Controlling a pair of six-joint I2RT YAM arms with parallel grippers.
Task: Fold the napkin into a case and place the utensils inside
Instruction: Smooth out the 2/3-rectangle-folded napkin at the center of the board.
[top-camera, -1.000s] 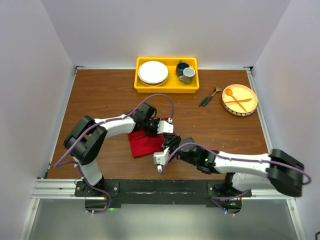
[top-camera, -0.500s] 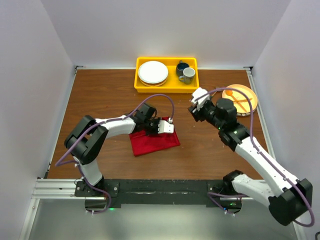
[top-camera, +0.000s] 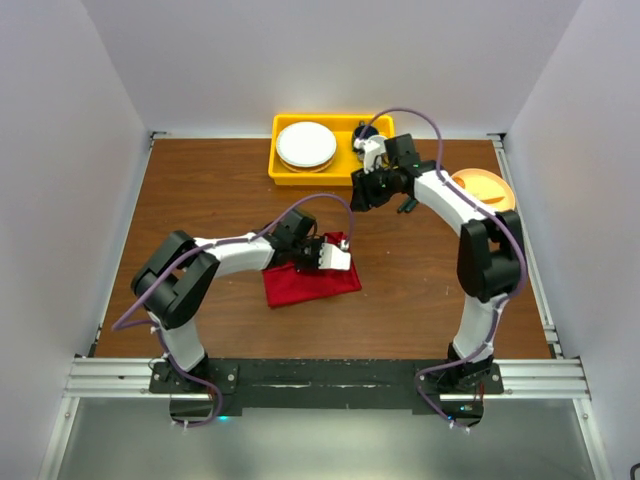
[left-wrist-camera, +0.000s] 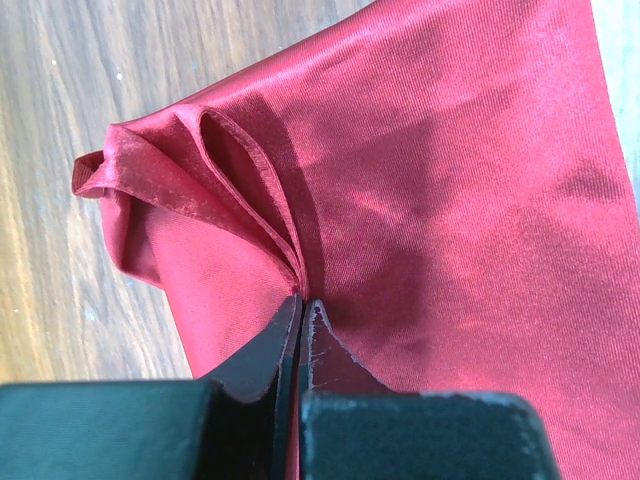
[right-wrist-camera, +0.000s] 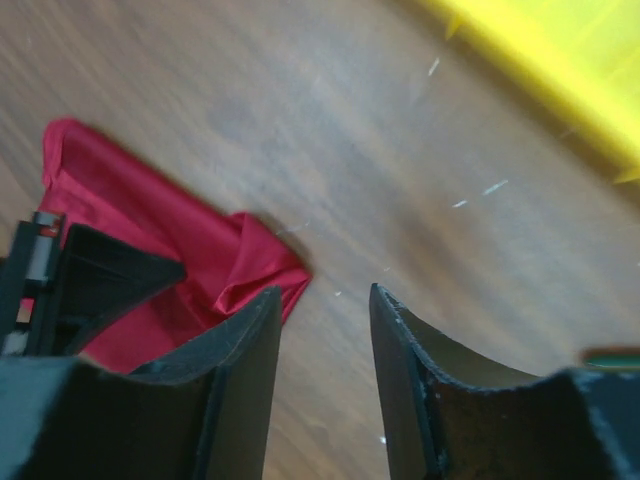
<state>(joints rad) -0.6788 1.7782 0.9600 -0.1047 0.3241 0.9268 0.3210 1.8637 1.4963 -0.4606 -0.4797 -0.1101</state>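
The red napkin lies folded on the wooden table, left of centre. My left gripper rests on its far right corner, shut on a raised fold of the cloth, with the fingertips pressed together. My right gripper hovers open over bare wood just in front of the yellow tray, close to the napkin. Nothing sits between its jaws. The utensils are mostly hidden behind my right arm; only a dark handle end shows.
The yellow tray at the back holds a white plate and mugs. An orange plate sits at the back right, partly covered by my right forearm. The tray's corner fills the right wrist view's top right.
My right arm has swung from beside the napkin at the front, across the table, to the tray at the back. The left gripper has kept its hold and place.
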